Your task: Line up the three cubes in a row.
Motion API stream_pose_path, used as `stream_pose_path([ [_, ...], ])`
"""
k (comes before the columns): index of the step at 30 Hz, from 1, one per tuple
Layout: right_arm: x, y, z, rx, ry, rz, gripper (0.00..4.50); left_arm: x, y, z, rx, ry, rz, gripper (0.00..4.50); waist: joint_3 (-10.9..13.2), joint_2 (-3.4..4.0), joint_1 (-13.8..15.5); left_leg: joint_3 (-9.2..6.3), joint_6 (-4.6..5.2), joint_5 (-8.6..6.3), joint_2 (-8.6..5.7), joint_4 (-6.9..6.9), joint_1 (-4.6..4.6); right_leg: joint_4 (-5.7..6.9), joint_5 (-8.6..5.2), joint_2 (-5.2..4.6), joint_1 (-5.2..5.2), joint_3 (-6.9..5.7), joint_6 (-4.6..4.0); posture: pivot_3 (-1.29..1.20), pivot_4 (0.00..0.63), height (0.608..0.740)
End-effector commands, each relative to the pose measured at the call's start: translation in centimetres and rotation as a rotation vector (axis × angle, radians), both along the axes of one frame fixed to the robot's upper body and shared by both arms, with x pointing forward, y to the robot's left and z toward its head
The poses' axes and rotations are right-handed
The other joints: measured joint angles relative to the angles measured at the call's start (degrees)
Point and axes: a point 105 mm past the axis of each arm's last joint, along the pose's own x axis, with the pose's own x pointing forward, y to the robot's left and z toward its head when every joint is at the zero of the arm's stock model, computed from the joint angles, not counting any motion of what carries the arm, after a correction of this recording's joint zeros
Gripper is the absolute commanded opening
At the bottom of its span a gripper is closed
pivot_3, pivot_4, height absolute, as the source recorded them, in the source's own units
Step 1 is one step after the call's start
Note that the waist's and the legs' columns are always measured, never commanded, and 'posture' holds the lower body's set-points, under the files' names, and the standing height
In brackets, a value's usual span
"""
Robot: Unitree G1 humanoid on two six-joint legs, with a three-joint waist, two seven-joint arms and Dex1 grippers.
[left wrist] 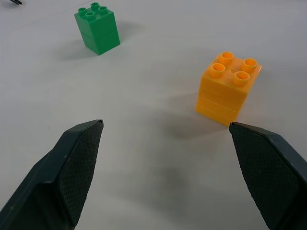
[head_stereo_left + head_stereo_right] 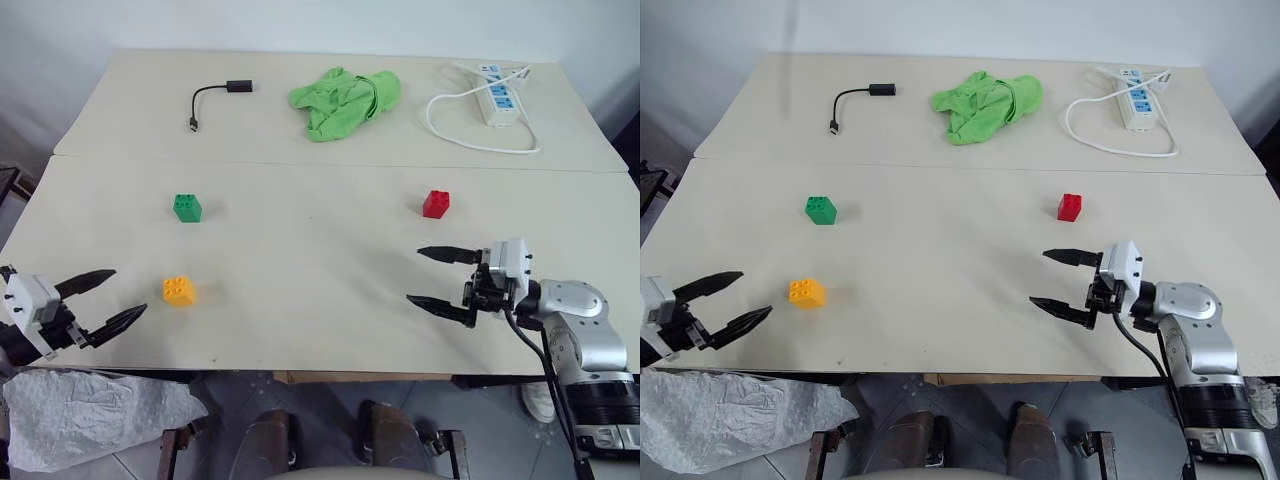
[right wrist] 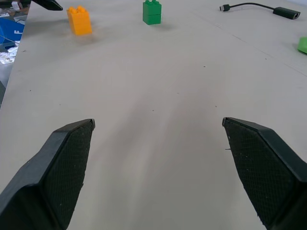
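Three studded cubes lie apart on the table (image 2: pixel 320 300): a green cube (image 2: pixel 186 207) at the left, a yellow-orange cube (image 2: pixel 179 290) nearer the front left, and a red cube (image 2: pixel 435 203) at the right. My left gripper (image 2: pixel 112 298) hovers open at the front left edge, pointing toward the yellow-orange cube (image 1: pixel 228 87) just ahead of its fingertips. The green cube (image 1: pixel 97 29) stands farther off. My right gripper (image 2: pixel 428 277) is open and empty at the front right, pointing left, below the red cube. Both far cubes, yellow-orange (image 3: pixel 79 20) and green (image 3: pixel 152 12), show across the table from it.
At the back lie a black adapter cable (image 2: pixel 215 98), a crumpled light-green cloth (image 2: pixel 345 100) and a white power strip (image 2: pixel 497 95) with its coiled cord. A seam (image 2: pixel 330 165) crosses the table between the back items and the cubes. A white plastic bag (image 2: pixel 90 415) hangs below the front left edge.
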Motion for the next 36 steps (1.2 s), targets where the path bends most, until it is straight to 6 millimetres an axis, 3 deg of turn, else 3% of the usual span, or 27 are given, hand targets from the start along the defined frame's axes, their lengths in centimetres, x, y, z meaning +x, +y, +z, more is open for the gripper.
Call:
stream_pose_path([
  [1,0.0,1.0,1.0,0.011,-0.049,0.022,4.50,-0.1,0.3,1.4,-0.004,-0.064,0.021,4.48,0.00,0.00,-0.01,0.00,0.00,0.00,0.01,0.00,0.00,0.00,0.00,0.00,0.00,0.00,0.00,0.00,0.150,0.740],
  [4,0.1,0.9,1.3,0.034,-0.062,0.007,4.50,0.3,-0.8,3.0,-0.095,-0.033,-0.015,4.48,0.00,0.00,0.10,-0.01,0.00,0.00,0.01,0.00,-0.01,0.01,0.00,0.00,0.00,0.00,0.00,0.00,0.150,0.740],
  [6,0.2,0.6,1.7,0.059,-0.073,-0.023,4.50,0.6,-2.2,5.6,-0.202,-0.073,-0.067,4.48,0.01,-0.02,0.17,-0.05,0.00,0.00,0.01,0.01,-0.03,0.02,0.00,-0.01,0.00,0.00,0.00,0.00,0.150,0.740],
  [8,0.5,-1.0,2.5,0.118,-0.091,-0.143,4.50,1.0,-5.4,8.9,-0.297,-0.078,-0.185,4.48,0.04,-0.07,0.38,-0.10,0.00,0.00,0.02,0.04,-0.05,0.02,0.00,-0.02,0.01,0.00,0.00,0.00,0.150,0.740],
  [9,0.7,-2.3,2.7,0.150,-0.099,-0.230,4.50,1.1,-7.2,9.5,-0.282,-0.074,-0.248,4.48,0.06,-0.10,0.57,-0.21,0.00,0.00,0.03,0.08,-0.08,0.05,0.00,-0.02,0.02,-0.02,0.00,0.00,0.150,0.740],
  [12,1.2,-5.1,2.6,0.226,-0.097,-0.428,4.50,1.3,-10.4,9.2,-0.224,-0.056,-0.344,4.48,0.00,0.08,0.71,-0.33,0.01,-0.01,-0.13,0.15,-0.02,0.05,0.00,-0.12,0.17,0.03,0.00,0.00,0.150,0.740],
  [15,1.3,-7.4,1.0,0.255,-0.097,-0.614,4.50,2.2,-13.8,8.4,-0.188,-0.067,-0.431,4.48,-0.02,0.19,0.29,-0.22,0.04,-0.03,-0.24,0.09,0.13,0.02,0.00,-0.10,0.27,0.09,0.00,0.00,0.150,0.740],
  [18,1.3,-7.7,0.3,0.248,-0.131,-0.689,4.50,2.7,-15.3,7.5,-0.160,-0.043,-0.486,4.48,-0.01,0.19,-0.15,-0.17,-0.05,0.02,-0.31,0.09,0.10,0.02,-0.01,0.10,0.22,0.07,-0.02,0.00,0.150,0.740],
  [24,3.2,-4.7,1.1,0.182,-0.187,-0.777,4.50,4.0,-16.0,7.3,-0.129,-0.059,-0.532,4.48,0.01,0.24,-1.23,0.03,-0.17,0.11,-0.22,0.09,0.08,0.11,-0.01,0.18,0.03,0.28,-0.01,0.00,0.150,0.740],
  [27,4.8,-2.9,3.4,0.207,-0.190,-0.816,4.50,4.1,-16.2,7.4,-0.101,-0.095,-0.565,4.48,0.02,0.25,-1.37,0.04,-0.20,0.13,-0.19,0.09,0.03,0.15,-0.01,0.20,-0.06,0.32,-0.02,0.00,0.150,0.740],
  [32,8.5,-2.5,3.8,0.109,-0.061,-0.997,4.50,4.3,-16.3,6.3,-0.019,-0.100,-0.581,4.48,0.02,0.26,-1.07,0.10,-0.18,0.14,-0.18,0.15,-0.10,0.26,-0.02,0.19,-0.24,0.41,-0.03,0.00,0.150,0.740],
  [36,10.3,-1.7,4.7,0.112,-0.001,-1.048,4.50,5.1,-15.8,6.8,-0.093,-0.125,-0.501,4.48,0.02,0.26,-0.84,0.06,-0.17,0.13,-0.23,0.13,-0.29,0.28,-0.04,0.18,-0.39,0.35,-0.08,0.00,0.150,0.740],
])
